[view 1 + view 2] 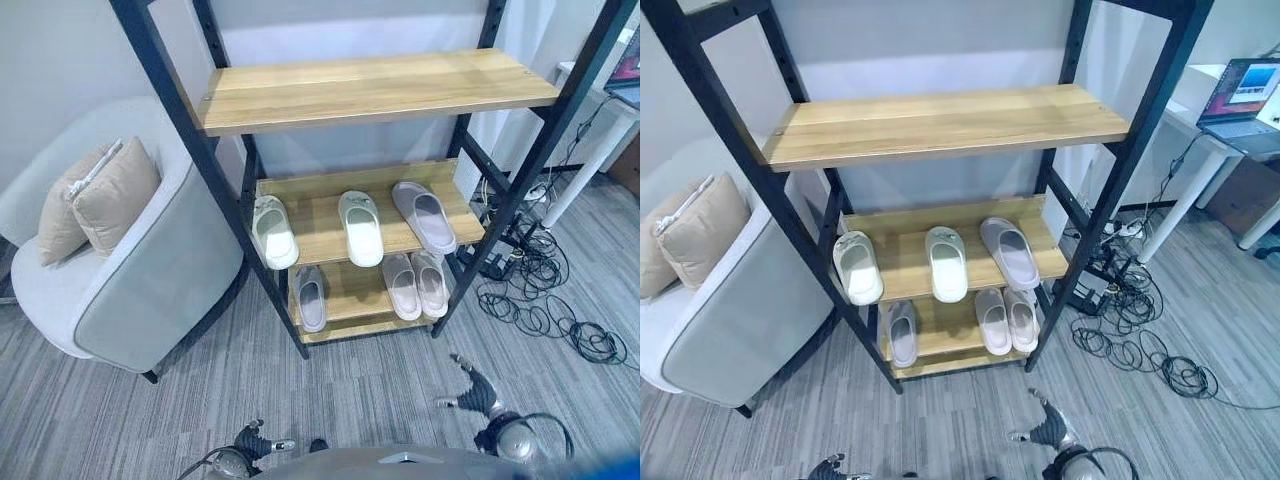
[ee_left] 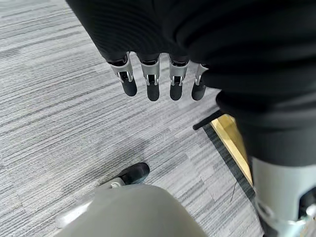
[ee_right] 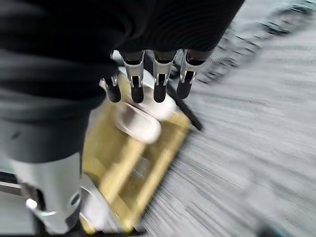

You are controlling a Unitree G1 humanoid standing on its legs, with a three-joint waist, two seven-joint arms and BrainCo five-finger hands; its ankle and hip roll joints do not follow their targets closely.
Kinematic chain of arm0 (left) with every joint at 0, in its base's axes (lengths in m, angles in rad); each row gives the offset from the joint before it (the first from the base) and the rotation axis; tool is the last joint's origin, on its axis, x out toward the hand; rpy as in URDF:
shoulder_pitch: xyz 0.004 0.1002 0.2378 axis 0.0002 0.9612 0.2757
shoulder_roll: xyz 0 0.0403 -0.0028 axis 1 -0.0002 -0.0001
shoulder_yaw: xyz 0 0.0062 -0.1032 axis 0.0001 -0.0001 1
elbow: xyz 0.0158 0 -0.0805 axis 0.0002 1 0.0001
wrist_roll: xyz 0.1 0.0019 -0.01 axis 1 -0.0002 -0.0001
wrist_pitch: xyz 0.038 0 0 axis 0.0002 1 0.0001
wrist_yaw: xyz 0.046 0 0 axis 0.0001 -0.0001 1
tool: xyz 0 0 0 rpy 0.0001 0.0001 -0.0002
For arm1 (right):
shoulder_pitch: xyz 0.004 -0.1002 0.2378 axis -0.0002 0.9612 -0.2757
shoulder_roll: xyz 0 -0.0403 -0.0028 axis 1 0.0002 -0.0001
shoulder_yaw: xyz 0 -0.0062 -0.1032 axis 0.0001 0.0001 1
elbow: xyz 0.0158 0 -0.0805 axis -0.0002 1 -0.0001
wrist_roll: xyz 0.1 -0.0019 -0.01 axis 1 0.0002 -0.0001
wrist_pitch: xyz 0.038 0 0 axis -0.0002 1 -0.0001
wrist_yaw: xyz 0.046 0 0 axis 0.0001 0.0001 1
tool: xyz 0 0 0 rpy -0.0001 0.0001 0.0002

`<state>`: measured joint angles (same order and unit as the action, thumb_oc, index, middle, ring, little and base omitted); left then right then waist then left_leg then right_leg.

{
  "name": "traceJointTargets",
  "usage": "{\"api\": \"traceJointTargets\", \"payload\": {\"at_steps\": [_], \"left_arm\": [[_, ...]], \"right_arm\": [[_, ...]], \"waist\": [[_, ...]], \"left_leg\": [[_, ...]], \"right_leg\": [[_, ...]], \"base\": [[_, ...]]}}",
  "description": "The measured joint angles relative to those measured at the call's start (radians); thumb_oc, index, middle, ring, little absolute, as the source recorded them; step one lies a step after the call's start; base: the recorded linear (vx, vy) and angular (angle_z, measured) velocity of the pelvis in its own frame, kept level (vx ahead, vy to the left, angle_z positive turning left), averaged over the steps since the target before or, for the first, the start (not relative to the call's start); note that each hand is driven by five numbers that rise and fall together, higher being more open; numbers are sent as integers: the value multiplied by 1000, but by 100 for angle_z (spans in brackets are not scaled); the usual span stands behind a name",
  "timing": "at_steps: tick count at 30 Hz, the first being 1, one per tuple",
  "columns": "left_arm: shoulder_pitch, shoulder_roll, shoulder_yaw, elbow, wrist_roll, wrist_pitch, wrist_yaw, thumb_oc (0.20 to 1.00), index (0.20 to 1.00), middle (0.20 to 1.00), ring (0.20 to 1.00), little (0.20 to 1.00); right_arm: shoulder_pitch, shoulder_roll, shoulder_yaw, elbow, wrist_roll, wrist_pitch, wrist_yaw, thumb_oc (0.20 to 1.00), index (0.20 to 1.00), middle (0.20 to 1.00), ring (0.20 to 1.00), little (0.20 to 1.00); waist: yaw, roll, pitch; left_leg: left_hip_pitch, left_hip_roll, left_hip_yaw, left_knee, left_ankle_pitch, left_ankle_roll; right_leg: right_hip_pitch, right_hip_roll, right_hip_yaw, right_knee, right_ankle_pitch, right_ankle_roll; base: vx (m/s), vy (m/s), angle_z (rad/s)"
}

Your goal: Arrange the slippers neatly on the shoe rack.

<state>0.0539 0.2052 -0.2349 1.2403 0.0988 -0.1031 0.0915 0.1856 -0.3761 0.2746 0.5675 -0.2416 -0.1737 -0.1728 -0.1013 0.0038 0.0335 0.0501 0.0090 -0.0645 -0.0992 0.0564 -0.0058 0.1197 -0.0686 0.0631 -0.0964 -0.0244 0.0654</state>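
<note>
Fingers of the left hand (image 2: 158,79) hang straight and relaxed over the grey carpet (image 2: 59,98), holding nothing; the right hand (image 3: 148,79) likewise has its fingers loosely extended and empty, low in front of the shoe rack (image 1: 160,70).

All six slippers sit on the rack's two lower wooden shelves. On the middle shelf (image 1: 320,215) lie three: a pale green-white slipper (image 1: 273,231) at the left edge, a white slipper (image 1: 361,228) in the centre, and a lilac-grey slipper (image 1: 424,216) toward the right edge, angled slightly. Their toes point toward the shelf's back edge. On the bottom shelf (image 1: 350,290) a grey slipper (image 1: 310,297) lies alone by the left edge, and a pair of pinkish slippers (image 1: 415,285) lies side by side, touching, at the right edge. The top shelf (image 1: 370,88) carries nothing.

A grey armchair (image 1: 140,290) with two beige cushions (image 1: 95,195) stands just left of the rack. Black cables (image 1: 545,300) lie coiled on the carpet to the right, near a white desk (image 1: 1200,150) bearing a laptop (image 1: 1250,95).
</note>
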Motion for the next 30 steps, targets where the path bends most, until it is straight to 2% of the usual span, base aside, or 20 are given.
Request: {"api": "traceJointTargets", "payload": {"at_steps": [6,10,15,18,20,23,28,30], "left_arm": [[17,-6,-19,1,10,-1,3,1000,1000,1000,1000,1000],[11,-3,-42,0,13,-11,3,1000,1000,1000,1000,1000],[10,0,-42,-3,14,-18,3,1000,1000,1000,1000,1000],[8,2,-52,-27,14,-19,2,1000,1000,1000,1000,1000],[-8,6,-80,-31,13,-23,3,1000,1000,1000,1000,1000],[-19,4,-81,-41,11,-32,2,1000,1000,1000,1000,1000],[-50,11,-116,-51,8,-41,9,1000,1000,1000,1000,1000],[-66,9,-117,-51,8,-41,25,1000,1000,1000,1000,1000]], "right_arm": [[-139,-10,9,3,-38,-10,-58,1000,1000,1000,1000,1000],[-261,-77,0,-81,-58,-14,-101,1000,1000,1000,1000,1000],[-341,-76,-79,-181,-58,-13,-162,1000,1000,1000,1000,1000],[-398,-76,-84,-104,-56,-13,-183,1000,1000,1000,1000,1000],[-484,-76,-87,2,-35,-9,-188,1000,1000,1000,1000,1000],[-511,-76,-93,32,-16,-8,-196,1000,1000,1000,1000,1000],[-611,-73,-109,145,69,-2,-230,1000,1000,1000,1000,1000],[-619,-72,-108,158,103,-2,-234,1000,1000,1000,1000,1000]], "waist": [[28,14,-21],[59,16,-24],[74,22,-19],[97,12,-7],[107,15,9],[139,17,29],[151,31,81],[173,28,102]], "left_leg": [[5,-1,-26,0,7,0],[-5,-4,-52,0,8,-1],[-51,-6,-71,3,23,-5],[-57,-9,-85,4,26,-7],[-86,-10,-109,2,35,-11],[-109,-10,-118,5,45,-13],[-191,-11,-142,6,69,-17],[-199,-13,-152,5,70,-18]], "right_leg": [[24,1,-25,0,-2,-6],[25,1,-54,-1,-15,1],[-8,1,-82,-1,-9,-6],[-7,0,-101,-1,-12,-2],[-27,2,-117,-1,-13,0],[-43,4,-132,-1,-10,-1],[-112,8,-155,-1,5,-2],[-115,8,-165,-1,3,0]], "base": [[47,-9,13],[48,-4,22],[28,9,14],[34,9,18],[12,-1,31],[0,6,15],[-15,12,14],[17,9,14]]}}
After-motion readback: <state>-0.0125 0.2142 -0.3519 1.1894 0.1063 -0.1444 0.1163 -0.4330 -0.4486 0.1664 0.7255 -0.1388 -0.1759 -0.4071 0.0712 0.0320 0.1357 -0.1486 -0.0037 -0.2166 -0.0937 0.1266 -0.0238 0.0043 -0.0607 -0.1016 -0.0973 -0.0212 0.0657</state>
